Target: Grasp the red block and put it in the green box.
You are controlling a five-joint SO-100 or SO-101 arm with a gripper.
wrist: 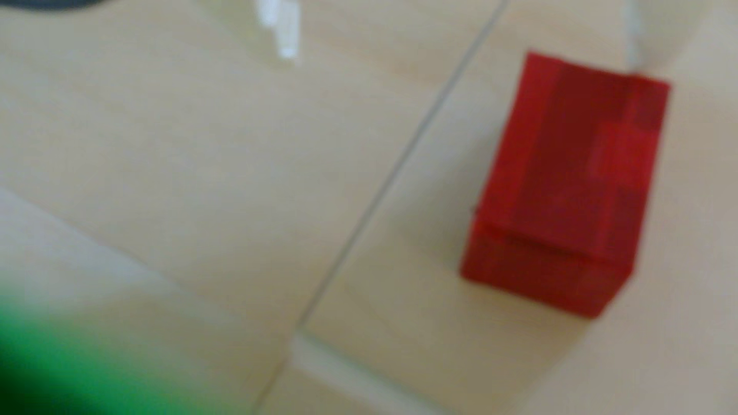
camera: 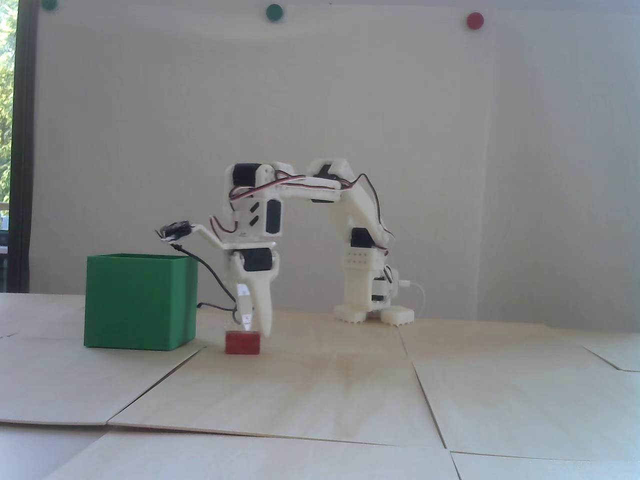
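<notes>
Standing on the pale wooden table [camera: 320, 390], the green box [camera: 137, 302] serves as reference; all positions below are given from it. In the fixed view the red block [camera: 242, 343] lies flat on the table just to the right of the box, apart from its wall, with a strip of bare wood between them. The white arm [camera: 300, 192] arches over from its base [camera: 372, 300], which stands well to the right of the box and farther back. The gripper [camera: 256, 331] points straight down, its tips at the top of the block, on the side away from the box. The two fingers stand about half open with a clear gap between them; whether they grip the block cannot be told from this angle. In the wrist view, heavily blurred, the block [wrist: 567, 183] rests on the wood to the upper right of the box's corner [wrist: 60, 367], and one pale fingertip [wrist: 639, 40] appears at its far edge, contact unconfirmed. A black cable [camera: 210, 280] hangs down just right of the box's upper edge.
</notes>
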